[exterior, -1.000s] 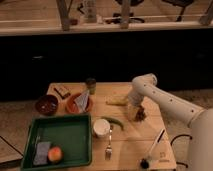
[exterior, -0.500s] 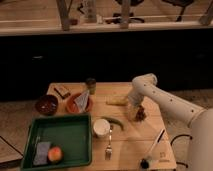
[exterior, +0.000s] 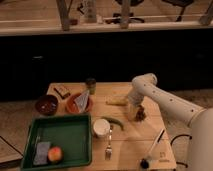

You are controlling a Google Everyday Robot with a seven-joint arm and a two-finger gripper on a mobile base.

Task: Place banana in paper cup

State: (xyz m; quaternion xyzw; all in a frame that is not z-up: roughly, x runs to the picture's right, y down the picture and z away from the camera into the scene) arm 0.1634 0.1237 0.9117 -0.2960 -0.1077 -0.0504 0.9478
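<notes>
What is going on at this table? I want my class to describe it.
A one-armed robot is working at a wooden table. Its hand is low over the tabletop, just right of the banana, which lies flat and has not yet been lifted. The cup stands nearer the front edge, beside a green pepper. The banana is not in the cup yet.

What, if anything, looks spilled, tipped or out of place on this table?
Nothing stands out. The cup stands upright beside the pepper, the banana lies flat further back, and the gripper hangs low just right of the banana. No spill or damage shows.
</notes>
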